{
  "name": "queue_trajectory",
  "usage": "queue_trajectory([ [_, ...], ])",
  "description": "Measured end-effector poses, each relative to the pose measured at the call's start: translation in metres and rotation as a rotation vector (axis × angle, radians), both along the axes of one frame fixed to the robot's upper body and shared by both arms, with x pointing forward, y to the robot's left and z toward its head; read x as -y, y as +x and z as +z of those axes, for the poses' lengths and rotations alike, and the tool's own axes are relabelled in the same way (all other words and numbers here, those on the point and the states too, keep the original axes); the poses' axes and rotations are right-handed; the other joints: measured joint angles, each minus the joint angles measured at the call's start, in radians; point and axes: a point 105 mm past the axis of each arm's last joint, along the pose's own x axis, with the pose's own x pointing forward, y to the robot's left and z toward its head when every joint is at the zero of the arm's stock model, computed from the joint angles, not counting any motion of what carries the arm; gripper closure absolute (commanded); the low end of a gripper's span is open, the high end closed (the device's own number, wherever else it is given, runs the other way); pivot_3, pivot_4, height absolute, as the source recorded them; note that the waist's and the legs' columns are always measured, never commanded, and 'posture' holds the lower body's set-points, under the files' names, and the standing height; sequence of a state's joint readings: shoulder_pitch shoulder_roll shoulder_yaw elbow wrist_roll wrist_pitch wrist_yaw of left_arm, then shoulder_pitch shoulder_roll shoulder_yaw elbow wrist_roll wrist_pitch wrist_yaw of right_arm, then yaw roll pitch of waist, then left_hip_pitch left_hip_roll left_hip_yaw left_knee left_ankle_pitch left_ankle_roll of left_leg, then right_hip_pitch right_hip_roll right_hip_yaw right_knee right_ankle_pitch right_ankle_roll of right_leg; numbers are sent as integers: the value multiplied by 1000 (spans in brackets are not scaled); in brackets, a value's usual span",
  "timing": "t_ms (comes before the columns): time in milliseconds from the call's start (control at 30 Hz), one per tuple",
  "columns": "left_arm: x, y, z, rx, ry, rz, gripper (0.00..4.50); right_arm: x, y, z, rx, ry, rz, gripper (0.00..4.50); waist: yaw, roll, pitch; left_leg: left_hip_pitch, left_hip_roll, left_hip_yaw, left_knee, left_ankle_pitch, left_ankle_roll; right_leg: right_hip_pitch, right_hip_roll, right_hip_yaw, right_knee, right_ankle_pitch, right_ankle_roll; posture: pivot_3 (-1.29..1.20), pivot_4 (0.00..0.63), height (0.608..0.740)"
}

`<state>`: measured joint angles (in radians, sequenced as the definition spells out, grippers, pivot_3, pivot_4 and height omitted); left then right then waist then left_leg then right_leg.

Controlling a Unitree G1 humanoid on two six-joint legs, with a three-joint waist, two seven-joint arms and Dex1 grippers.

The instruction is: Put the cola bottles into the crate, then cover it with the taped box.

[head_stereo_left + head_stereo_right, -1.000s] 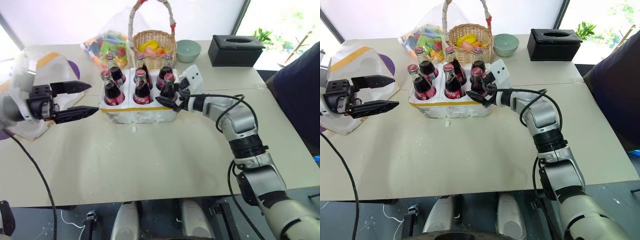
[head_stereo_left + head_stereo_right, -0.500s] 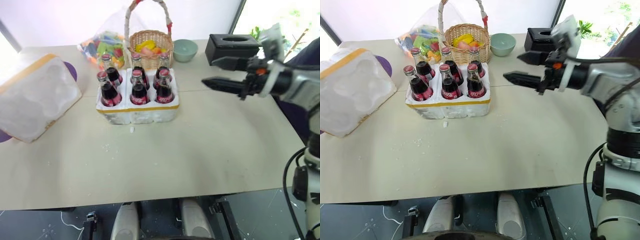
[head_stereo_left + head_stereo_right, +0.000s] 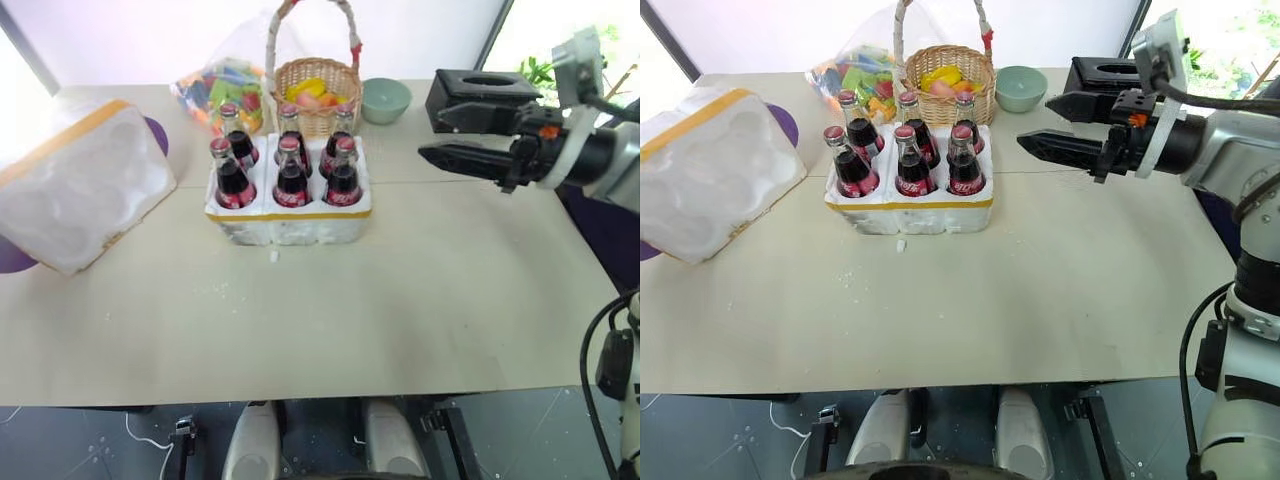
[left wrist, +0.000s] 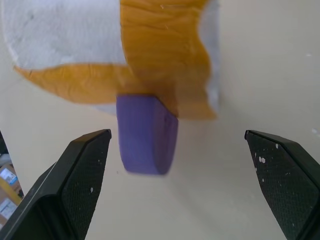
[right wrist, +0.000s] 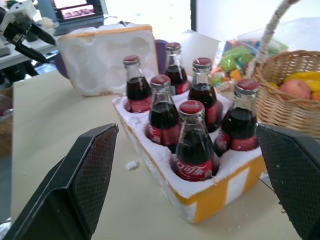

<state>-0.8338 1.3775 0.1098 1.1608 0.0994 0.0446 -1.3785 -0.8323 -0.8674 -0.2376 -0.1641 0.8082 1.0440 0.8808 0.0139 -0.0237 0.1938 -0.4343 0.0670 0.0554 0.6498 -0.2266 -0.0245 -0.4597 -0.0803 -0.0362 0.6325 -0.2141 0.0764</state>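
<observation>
Beige table [image 3: 400,300], bright window behind. Head views: six bottles [image 3: 291,175] seated in crate [image 3: 290,212]; loading appears done. Box [image 3: 80,190] lies tilted left of crate, uncovered step remaining. Right gripper [image 3: 445,135] jaws wide, empty, right of crate. Left wrist view: left gripper [image 4: 175,175] wide, empty, beside box.

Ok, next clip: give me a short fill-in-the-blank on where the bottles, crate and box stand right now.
1. The number of cola bottles standing in the crate is ____.
2. The taped box lies on the table to the robot's ____ of the crate.
3. Behind the crate stands a wicker ____ holding fruit.
4. The right gripper hovers over the table with its fingers ____.

Missing words: six; left; basket; open
</observation>
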Motion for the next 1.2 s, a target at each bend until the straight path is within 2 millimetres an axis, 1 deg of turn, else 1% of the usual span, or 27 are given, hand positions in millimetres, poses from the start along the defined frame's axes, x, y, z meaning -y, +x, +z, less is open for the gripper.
queue_trajectory([
  [67,-1,8,-3,-14,33,25,0,3,0,0,4,0,-30,48,-4,0,0,0,0,0,0,0,0,0,0,0,0,0,1,0,150,740],
  [167,-4,11,-13,-61,63,51,0,10,-1,-1,5,2,-76,48,-8,0,0,0,0,0,0,0,0,-1,0,0,0,0,0,0,150,740],
  [267,1,12,-25,-138,19,57,0,14,-5,-5,-6,2,-97,48,-7,-1,0,0,0,0,0,0,0,-1,0,0,0,0,0,0,150,740],
  [300,4,13,-25,-152,-7,52,0,13,-6,-6,-7,3,-97,48,-6,-1,0,0,0,0,0,0,0,-1,0,0,0,0,0,0,150,740],
  [400,13,16,-17,-158,-68,33,0,15,-8,-6,3,-2,-116,48,-4,-1,0,-1,0,0,1,0,0,-1,0,0,0,0,0,0,150,740],
  [567,12,18,-23,-186,-47,52,0,17,-9,-10,-11,6,-136,48,-4,-1,0,-1,0,-1,1,0,0,-1,0,0,0,0,0,0,150,740],
  [800,15,19,-26,-203,-63,49,0,16,-9,-9,-2,4,-149,48,-4,-1,0,-1,0,-1,1,0,0,-1,0,0,0,0,0,0,150,740],
  [833,15,19,-26,-206,-67,46,540,16,-9,-9,-2,4,-152,0,-4,-1,0,-1,0,-1,1,0,0,-1,0,0,0,0,0,0,150,740],
  [867,16,19,-27,-209,-71,44,865,16,-9,-9,-2,4,-153,0,-4,-1,0,-1,0,-1,1,0,0,-1,0,0,0,0,0,0,150,740],
  [900,16,18,-27,-215,-81,44,1351,16,-9,-9,0,4,-155,0,-4,-1,0,-1,0,-1,1,0,0,-1,0,0,0,0,0,0,150,740],
  [933,17,17,-27,-219,-88,45,1861,16,-8,-9,3,4,-156,0,-4,-1,0,-1,0,-1,1,0,0,-1,0,0,0,0,0,0,150,740],
  [967,17,17,-28,-223,-94,41,2465,16,-8,-9,6,4,-157,0,-4,-1,0,-1,0,-1,2,0,0,-1,0,0,0,0,0,0,150,740],
  [1067,18,16,-28,-230,-103,34,3914,16,-7,-8,12,5,-160,0,-4,-1,0,-1,0,-1,2,0,0,-1,0,0,0,0,0,0,150,740],
  [1100,19,16,-28,-231,-105,33,4174,16,-7,-9,12,5,-161,0,-4,-1,0,-1,0,-1,2,0,0,0,0,0,0,0,0,0,150,740],
  [1200,19,16,-28,-234,-110,27,4192,16,-5,-10,7,10,-165,0,-4,-1,0,-1,0,-1,2,0,0,0,0,0,0,0,0,0,150,740],
])
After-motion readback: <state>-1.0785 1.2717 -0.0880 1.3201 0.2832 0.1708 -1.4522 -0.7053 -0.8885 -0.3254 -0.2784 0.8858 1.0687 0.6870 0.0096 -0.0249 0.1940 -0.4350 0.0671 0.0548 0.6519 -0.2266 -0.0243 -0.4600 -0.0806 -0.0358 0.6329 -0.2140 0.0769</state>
